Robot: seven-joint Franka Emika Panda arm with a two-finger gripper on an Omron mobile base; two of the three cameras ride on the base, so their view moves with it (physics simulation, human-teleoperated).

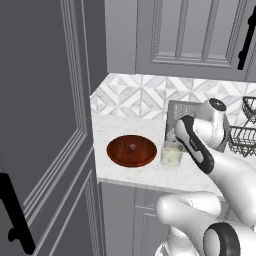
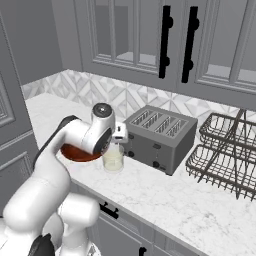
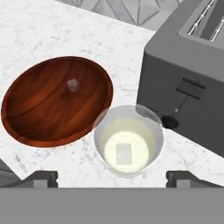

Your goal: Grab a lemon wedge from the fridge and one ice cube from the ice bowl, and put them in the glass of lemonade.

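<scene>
Fingertips [image 3: 41,177] spread wide, empty, poised over glass of lemonade [image 3: 128,146] | pale lump seen in liquid, lemon wedge or not: cannot tell | 1 ice cube [image 3: 72,85] in ice bowl [image 3: 30,118], just beside glass | next likely: shift over cube, descend straight, pinch gently; toaster [image 3: 192,74] close.

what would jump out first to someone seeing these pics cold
The glossy wooden bowl on the white counter, holding one small ice cube. Right beside it stands a glass of lemonade, with the open gripper above it. Behind sits a grey toaster.
</scene>
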